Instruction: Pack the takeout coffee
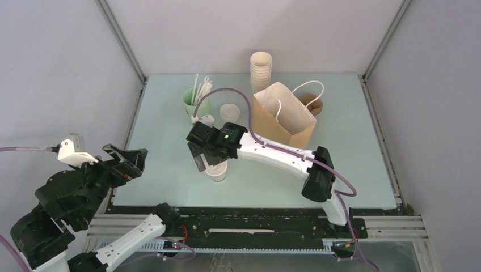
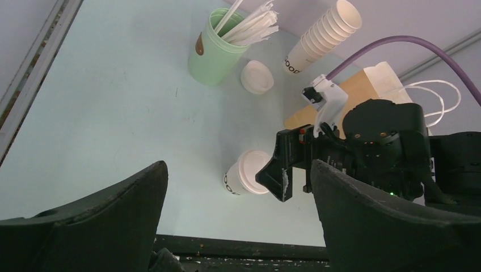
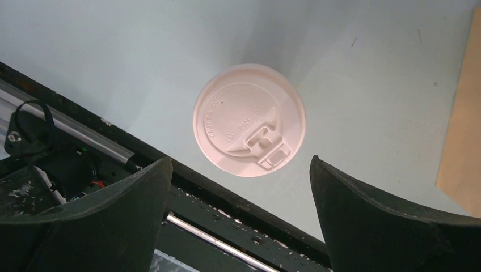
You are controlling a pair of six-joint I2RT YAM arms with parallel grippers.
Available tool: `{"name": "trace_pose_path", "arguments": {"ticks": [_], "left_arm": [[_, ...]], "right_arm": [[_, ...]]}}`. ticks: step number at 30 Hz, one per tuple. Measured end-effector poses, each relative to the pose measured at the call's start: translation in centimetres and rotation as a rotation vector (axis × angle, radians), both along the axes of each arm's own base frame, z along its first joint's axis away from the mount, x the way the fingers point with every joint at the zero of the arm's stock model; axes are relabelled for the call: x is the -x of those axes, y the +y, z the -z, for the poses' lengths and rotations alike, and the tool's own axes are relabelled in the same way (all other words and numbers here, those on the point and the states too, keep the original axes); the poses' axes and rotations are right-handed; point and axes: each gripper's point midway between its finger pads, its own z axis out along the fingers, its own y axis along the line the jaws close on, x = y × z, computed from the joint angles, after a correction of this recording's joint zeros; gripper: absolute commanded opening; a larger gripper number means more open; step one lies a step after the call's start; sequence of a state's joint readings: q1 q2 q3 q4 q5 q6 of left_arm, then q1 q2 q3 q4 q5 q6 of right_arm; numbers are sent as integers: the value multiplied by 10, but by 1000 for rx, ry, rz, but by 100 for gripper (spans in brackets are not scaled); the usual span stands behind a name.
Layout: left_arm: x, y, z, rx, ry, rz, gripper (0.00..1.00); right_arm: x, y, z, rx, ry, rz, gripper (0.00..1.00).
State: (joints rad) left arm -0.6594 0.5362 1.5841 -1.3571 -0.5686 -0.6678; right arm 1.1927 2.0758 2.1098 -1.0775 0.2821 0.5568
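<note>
Tabletop carries takeout coffee near paper bag (right tool overhead).

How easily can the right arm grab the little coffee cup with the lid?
Probably yes, quite easily. The right tool hangs straight above the coffee cup with its fingers spread wide, and nothing sits between them. The paper bag is off to the side, apart from the cup.
</note>
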Motion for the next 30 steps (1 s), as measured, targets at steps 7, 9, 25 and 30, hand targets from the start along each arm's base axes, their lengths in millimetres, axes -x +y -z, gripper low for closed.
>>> {"name": "trace_pose_path", "arguments": {"ticks": [7, 9, 25, 30], "left_arm": [[-3, -2, 2, -42, 12, 13, 100], [-4, -2, 2, -54, 14, 16, 100], [-7, -3, 4, -95, 22, 26, 100], [-7, -3, 4, -100, 22, 28, 100]], "right_arm": [[6, -2, 25, 72, 56, -15, 97], [7, -2, 30, 85, 61, -17, 96], [1, 5, 36, 102, 50, -40, 98], [-2, 5, 36, 104, 47, -38, 96]]}}
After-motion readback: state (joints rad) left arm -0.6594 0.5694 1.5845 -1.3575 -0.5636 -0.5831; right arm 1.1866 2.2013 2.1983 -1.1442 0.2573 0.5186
